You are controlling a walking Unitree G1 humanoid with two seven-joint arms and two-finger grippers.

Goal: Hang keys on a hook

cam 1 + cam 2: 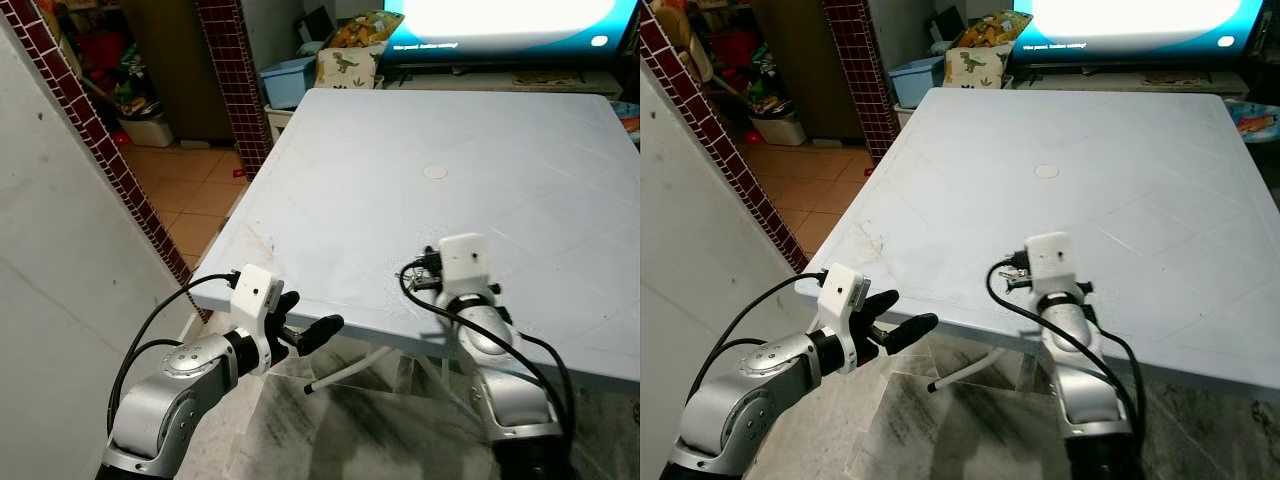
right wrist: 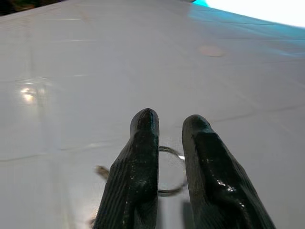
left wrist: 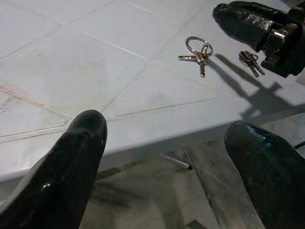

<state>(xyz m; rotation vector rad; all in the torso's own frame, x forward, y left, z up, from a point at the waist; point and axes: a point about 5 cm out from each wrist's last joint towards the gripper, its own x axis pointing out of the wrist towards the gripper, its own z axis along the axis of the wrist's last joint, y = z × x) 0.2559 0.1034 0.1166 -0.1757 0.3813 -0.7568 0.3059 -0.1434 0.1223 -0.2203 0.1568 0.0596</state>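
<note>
The keys [image 3: 198, 51] lie near the surface [image 1: 520, 190] edge. The right tool [image 2: 167, 125] hovers over them, fingers nearly closed, gripping nothing. The left tool [image 3: 162, 157] gapes wide off the edge.

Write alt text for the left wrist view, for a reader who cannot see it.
A key ring with keys lies flat on a pale blue table, near its front edge, with the right gripper just beyond it beside a second small bunch of keys. The left gripper's two black fingers frame the foreground, spread wide apart.

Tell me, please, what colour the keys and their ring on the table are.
Silver metal, both the keys and their ring; the left wrist view shows them best.
</note>
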